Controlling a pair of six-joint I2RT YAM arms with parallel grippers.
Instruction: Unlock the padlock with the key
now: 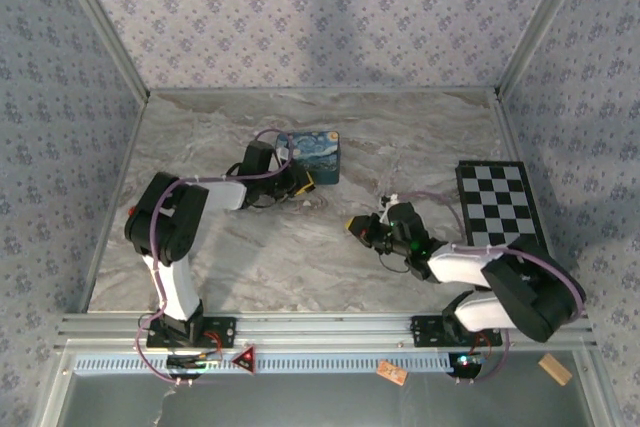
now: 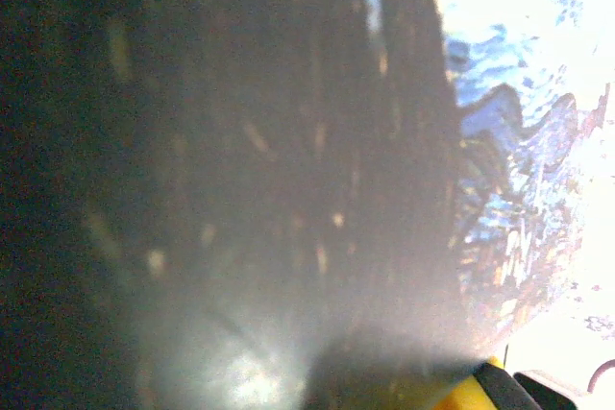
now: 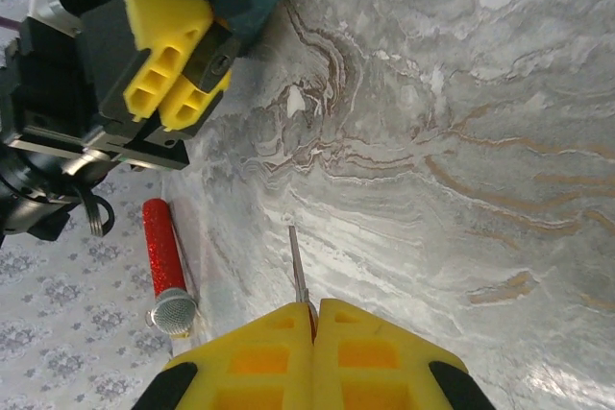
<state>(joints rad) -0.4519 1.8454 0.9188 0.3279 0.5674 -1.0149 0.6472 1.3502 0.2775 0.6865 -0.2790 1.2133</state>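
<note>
Padlock is showing, as far as can be told, as a small dark block with a round hole in its face. It is held in the left pincer over the marble worktop, up against the box, and its loop is hidden.

Nearest, the right arm is reaching forward and leftward, low over the worktop, with the right pincer lying near the middle. Its yellow fingers are pressing together, narrow, and clamping the key. The key's thin metal blade is sticking out from between the tips and pointing toward the left pincer, well apart from it. To the right of this arm, a black-and-white chequered board is lying flat near the right wall.

Farther out, the left arm is bending over to the right and bringing its pincer's tips to the box's near-left corner. In the right wrist view these yellow fingers are standing narrow, gripping the dark block between them.

Just behind them, the blue swirl-painted box is standing on the worktop. Whether it is touching the tips or only just beside them cannot be told. In the left wrist view its painted side is looming close and blurred.
</note>
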